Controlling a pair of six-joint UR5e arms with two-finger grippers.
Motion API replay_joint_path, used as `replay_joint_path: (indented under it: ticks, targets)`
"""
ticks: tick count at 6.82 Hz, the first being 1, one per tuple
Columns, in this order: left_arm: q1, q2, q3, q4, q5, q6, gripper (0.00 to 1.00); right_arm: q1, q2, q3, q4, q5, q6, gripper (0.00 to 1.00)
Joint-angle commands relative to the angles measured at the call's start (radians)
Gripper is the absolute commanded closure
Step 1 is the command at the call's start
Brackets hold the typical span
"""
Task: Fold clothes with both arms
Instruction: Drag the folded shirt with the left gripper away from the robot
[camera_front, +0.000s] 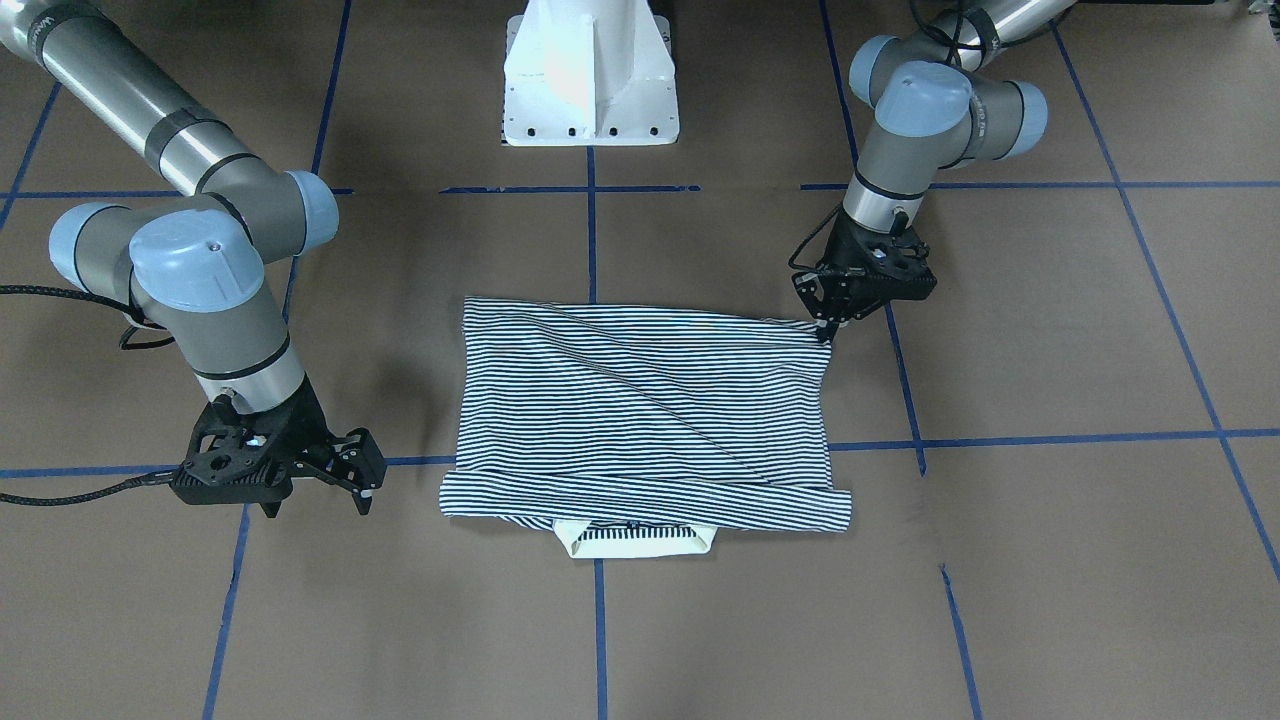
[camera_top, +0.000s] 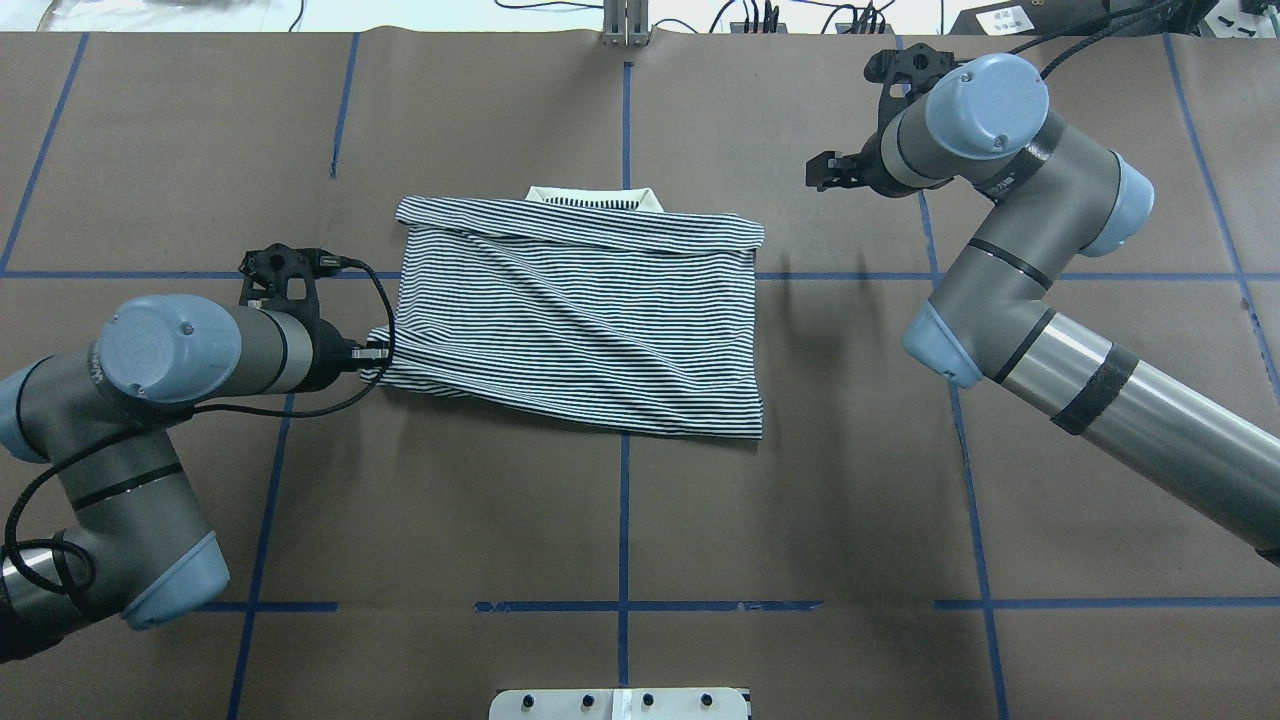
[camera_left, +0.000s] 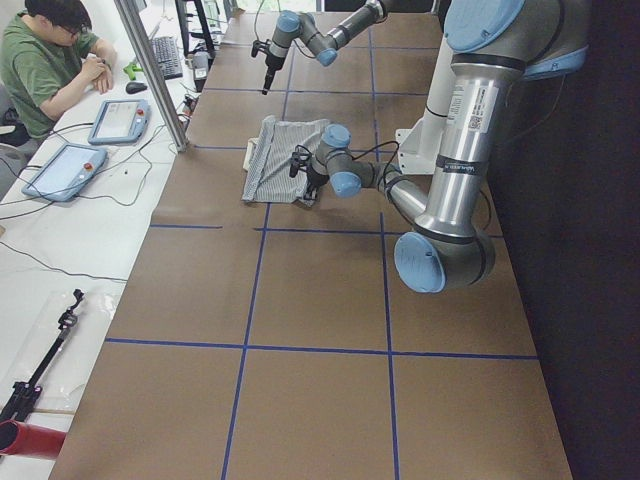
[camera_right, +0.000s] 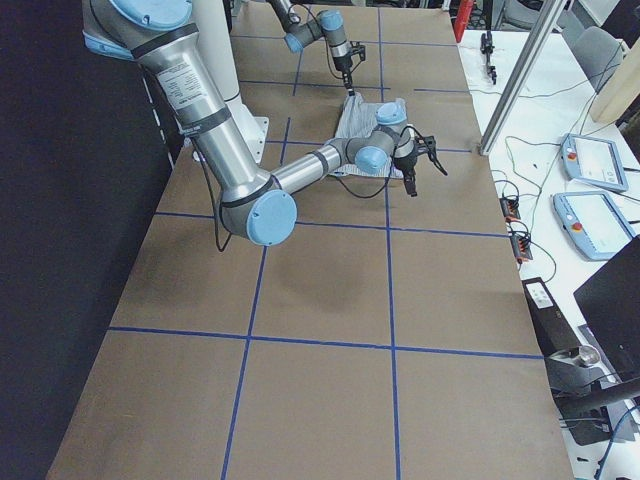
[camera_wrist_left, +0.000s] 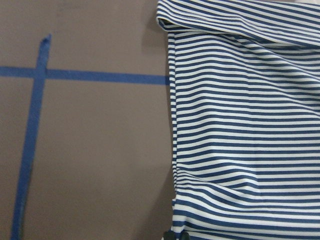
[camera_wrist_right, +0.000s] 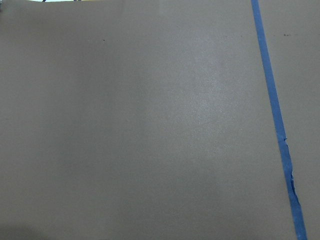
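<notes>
The striped polo shirt (camera_front: 640, 410) lies folded into a rectangle mid-table, its cream collar (camera_front: 640, 542) poking out on the side far from the robot's base. My left gripper (camera_front: 829, 326) sits low at the shirt's corner nearest the base and is shut on the fabric edge there; the left wrist view shows the stripes (camera_wrist_left: 245, 125) filling its right half. In the overhead view the left gripper (camera_top: 374, 352) pinches the shirt (camera_top: 580, 320) at its near-left corner. My right gripper (camera_front: 318, 498) hangs open above bare table, well off the shirt's other side, holding nothing.
The white pedestal base (camera_front: 590, 90) stands behind the shirt. Blue tape lines (camera_front: 596, 620) grid the brown table. A person (camera_left: 45, 65) sits at a side desk with control tablets (camera_left: 65, 170) beyond a metal post (camera_left: 150, 70).
</notes>
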Motion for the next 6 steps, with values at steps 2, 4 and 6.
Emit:
replay_joint_path:
  ticks: [2,4,6]
  targets:
    - [-0.205,-0.109,0.226,-0.069,0.028,0.217,1.0,0.001,-0.001,-0.003,0.0,0.0,0.0,0.0]
    - [-0.312,-0.354,0.629,-0.273,0.028,0.287,1.0,0.003,-0.002,-0.008,-0.002,0.0,0.0,0.0]
    - [-0.352,-0.469,0.833,-0.359,0.03,0.311,1.0,0.003,-0.003,-0.01,-0.002,0.0,0.002,0.0]
